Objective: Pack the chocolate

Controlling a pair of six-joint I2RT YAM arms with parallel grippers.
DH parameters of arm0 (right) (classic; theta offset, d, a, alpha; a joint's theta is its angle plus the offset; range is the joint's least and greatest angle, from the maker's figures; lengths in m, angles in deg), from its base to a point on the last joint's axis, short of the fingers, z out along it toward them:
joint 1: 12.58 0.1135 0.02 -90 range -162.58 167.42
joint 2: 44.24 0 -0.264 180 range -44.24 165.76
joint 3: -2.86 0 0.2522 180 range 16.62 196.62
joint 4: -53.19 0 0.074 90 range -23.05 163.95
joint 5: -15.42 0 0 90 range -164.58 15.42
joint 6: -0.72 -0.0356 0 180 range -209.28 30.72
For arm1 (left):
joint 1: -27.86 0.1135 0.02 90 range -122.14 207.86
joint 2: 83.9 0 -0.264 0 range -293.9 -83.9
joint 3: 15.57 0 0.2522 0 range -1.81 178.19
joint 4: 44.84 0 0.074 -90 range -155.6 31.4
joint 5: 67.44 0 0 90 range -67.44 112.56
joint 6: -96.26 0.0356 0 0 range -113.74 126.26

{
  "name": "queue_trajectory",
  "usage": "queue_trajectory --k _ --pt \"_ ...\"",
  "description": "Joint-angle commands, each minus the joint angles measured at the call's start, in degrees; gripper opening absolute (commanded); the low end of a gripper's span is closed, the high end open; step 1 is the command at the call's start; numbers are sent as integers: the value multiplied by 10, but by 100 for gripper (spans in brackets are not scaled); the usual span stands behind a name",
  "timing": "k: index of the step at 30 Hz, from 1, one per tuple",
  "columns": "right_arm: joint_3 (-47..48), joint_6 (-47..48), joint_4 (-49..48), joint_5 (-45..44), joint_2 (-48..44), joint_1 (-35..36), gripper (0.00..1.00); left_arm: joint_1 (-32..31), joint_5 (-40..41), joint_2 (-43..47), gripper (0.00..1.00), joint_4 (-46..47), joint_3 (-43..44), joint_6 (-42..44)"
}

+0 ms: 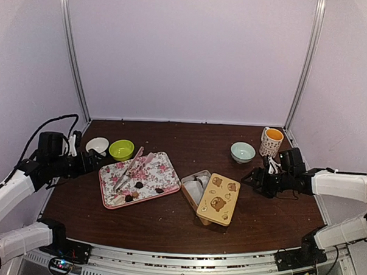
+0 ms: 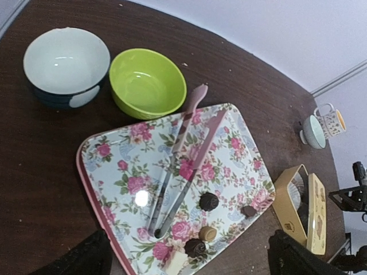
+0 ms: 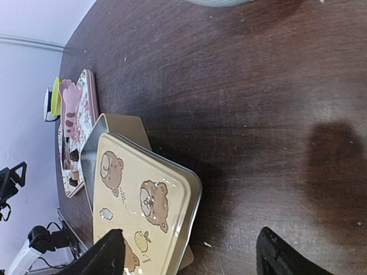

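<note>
chocolate (image 2: 209,201): five lumps, all on the one floral tray (image 2: 109,189)
bowls (image 2: 147,82): three
left claw (image 1: 96,162): spread wide
right claw (image 1: 253,179): wide too

You have pink floral rectangular tray (image 1: 161,170) left of centre: pink plastic tongs (image 1: 130,167), small brown chocolate lumps (image 1: 139,185) on it. Lime round bowl (image 1: 121,149) at tray's 11 o'clock; yellow bear-print tin (image 1: 218,200) at 3.

Lab booth: blank white walls (image 1: 187,52), aluminium rails (image 1: 74,53).
</note>
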Motion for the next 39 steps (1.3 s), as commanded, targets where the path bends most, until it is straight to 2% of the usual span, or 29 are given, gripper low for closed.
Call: queue_trajectory --k 1,7,19,26,32,35,37,39 --pt "-8 -37 -90 8 42 24 75 -19 -87 -47 98 97 11 11" --pt "-36 -81 -180 12 81 36 63 -56 -77 -89 98 111 23 14" --pt "-35 -105 -233 31 127 43 52 -72 -69 -119 98 116 50 14" --pt "-37 -129 -268 53 133 44 37 -75 -66 -114 97 114 52 12" --pt "-43 -137 -279 61 125 43 30 -80 -64 -110 97 113 50 12" --pt "-44 -137 -276 61 123 43 32 -83 -64 -112 97 112 51 12" --pt "-41 -128 -259 55 124 43 44 -86 -64 -114 98 112 53 12" --pt "-42 -119 -247 45 123 43 48 -96 -68 -119 98 114 56 17"
